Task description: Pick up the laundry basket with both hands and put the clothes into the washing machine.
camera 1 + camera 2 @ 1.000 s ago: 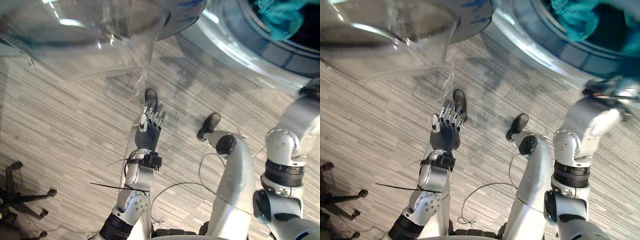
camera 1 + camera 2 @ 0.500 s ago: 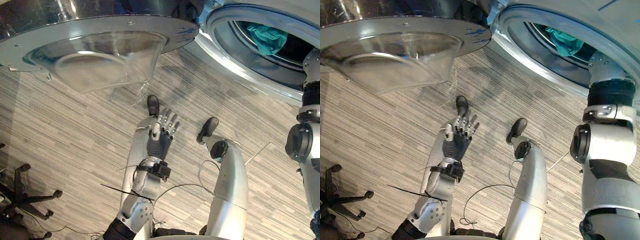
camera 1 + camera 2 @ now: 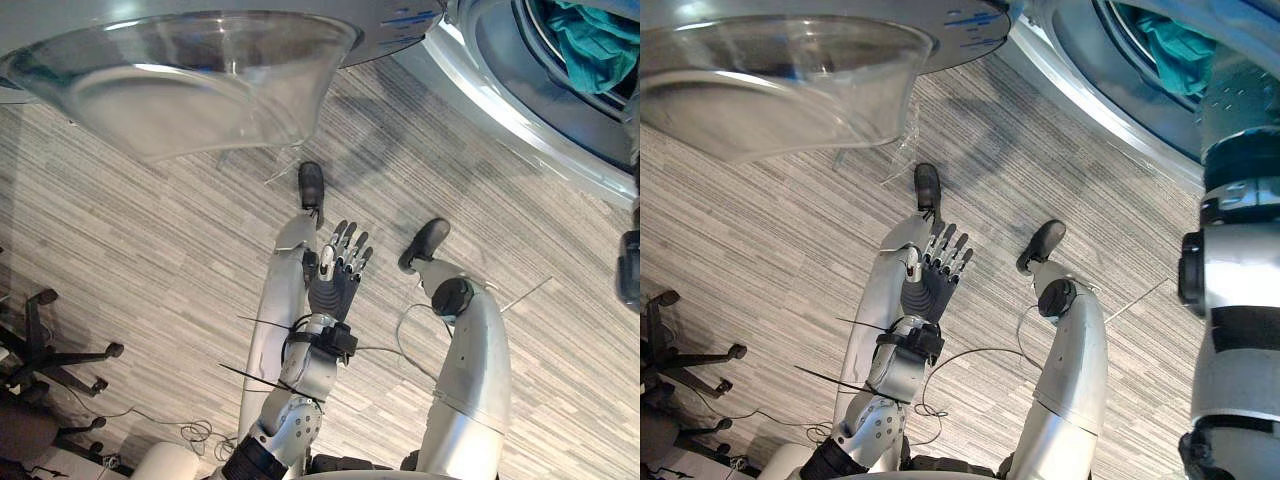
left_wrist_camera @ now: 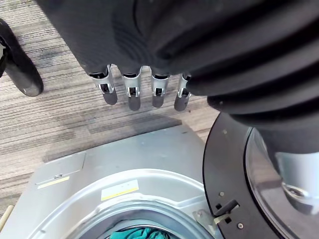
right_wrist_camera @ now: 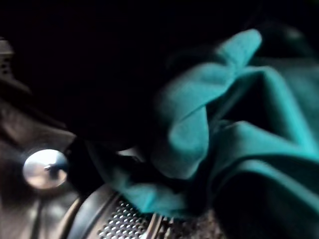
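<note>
Two things stand left of the washing machine mouth. Farthest from it is a chair base on the grey striped floor. Hinged right beside it is the round glass door, swung wide open.

Below the mouth and left of it, the left hand hangs over the floor. Its fingers are straight and slightly spread; it carries nothing and touches nothing.

Inside the mouth, in the dark drum, lies the teal cloth, bunched in soft folds against the perforated drum wall. The clothes that can be seen are therefore already in the machine.

At the right side of the mouth the right arm goes up past the rim. The right hand is hidden in the drum, so I cannot tell whether it holds the cloth.

The cloth looks light and limp. I judge that it will sag and trail from any grip, that it is more likely to snag on the rim than to slip, and that it cannot break. A bunched fold near its middle seems the best hold, so that no loose end hangs out over the door seal.

As for print, there is a yellow label on the machine's front beside the mouth and blue marks on the door's rim. Both are too small to read.
</note>
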